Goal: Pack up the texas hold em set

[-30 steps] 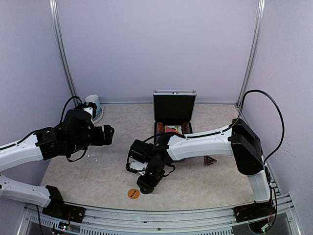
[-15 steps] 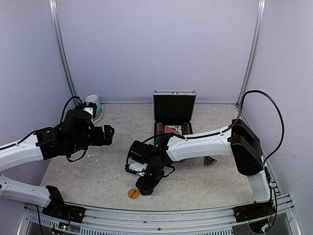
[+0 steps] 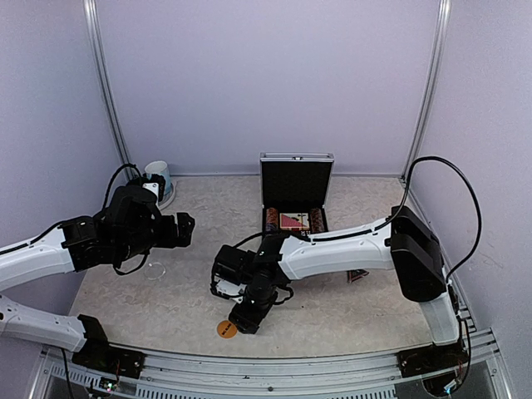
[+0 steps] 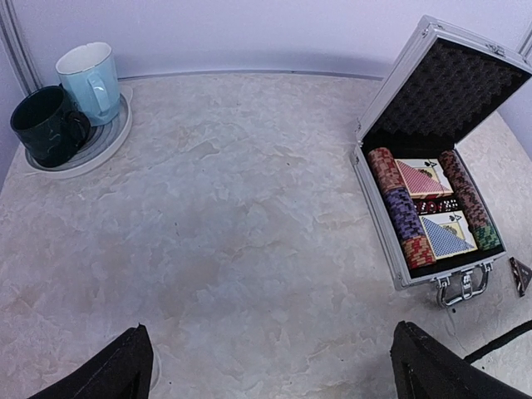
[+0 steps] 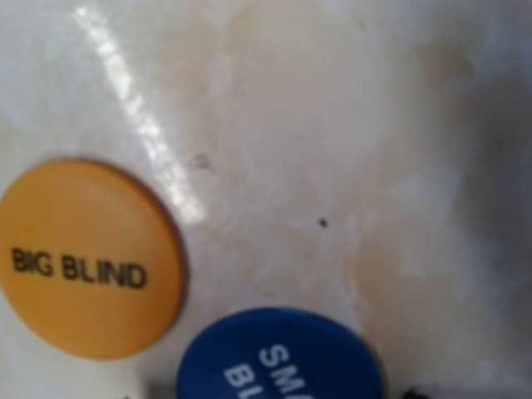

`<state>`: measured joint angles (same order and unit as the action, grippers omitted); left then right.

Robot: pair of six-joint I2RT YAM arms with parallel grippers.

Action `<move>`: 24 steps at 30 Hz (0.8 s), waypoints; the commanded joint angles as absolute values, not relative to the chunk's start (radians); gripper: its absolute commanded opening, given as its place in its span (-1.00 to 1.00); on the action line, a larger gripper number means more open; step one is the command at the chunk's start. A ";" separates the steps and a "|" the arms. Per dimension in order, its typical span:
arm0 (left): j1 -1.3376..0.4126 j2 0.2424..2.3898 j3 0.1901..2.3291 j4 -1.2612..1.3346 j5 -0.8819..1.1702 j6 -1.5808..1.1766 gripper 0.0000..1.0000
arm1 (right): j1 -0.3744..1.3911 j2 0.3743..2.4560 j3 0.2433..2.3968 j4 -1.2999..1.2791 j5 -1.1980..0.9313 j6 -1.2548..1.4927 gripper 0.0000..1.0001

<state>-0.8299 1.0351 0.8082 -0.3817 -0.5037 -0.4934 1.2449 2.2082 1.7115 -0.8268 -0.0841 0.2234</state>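
Note:
The silver case (image 3: 296, 198) stands open at the back middle, chip stacks and card decks (image 4: 432, 208) packed in its black lining. An orange "BIG BLIND" button (image 3: 227, 329) lies near the front edge. My right gripper (image 3: 243, 319) hangs just right of it, pointing down. In the right wrist view the orange button (image 5: 87, 258) and a blue button (image 5: 278, 357) lie flat on the table; the fingertips stay out of frame. A dark triangular marker (image 4: 521, 276) lies right of the case. My left gripper (image 3: 184, 229) hovers open at the left, nothing between its fingers (image 4: 125, 366).
A dark green mug (image 4: 46, 125) and a light blue mug (image 4: 90, 79) stand on a white tray (image 4: 100, 148) in the back left corner. Walls close in the table on three sides. The right arm (image 3: 341, 249) stretches across in front of the case.
My right gripper has opened wider. The left arm has not moved.

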 commanded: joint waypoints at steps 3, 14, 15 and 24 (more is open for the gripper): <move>-0.824 1.032 0.800 -0.356 -0.502 -0.499 0.98 | 1.262 2.219 1.773 -0.890 -0.038 0.226 0.39; -0.822 1.022 0.788 -0.357 -0.502 -0.502 0.98 | 1.293 2.245 1.800 -0.899 -0.091 0.218 0.38; -0.822 1.022 0.788 -0.358 -0.502 -0.502 0.98 | 1.293 2.249 1.797 -0.902 -0.091 0.216 0.38; -0.822 1.013 0.782 -0.359 -0.502 -0.503 0.98 | 1.287 2.270 1.762 -0.885 -0.078 0.222 0.39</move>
<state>-0.8295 1.0332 0.8001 -0.3813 -0.5037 -0.4938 1.2873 2.2414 1.7824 -0.8761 -0.0845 0.2237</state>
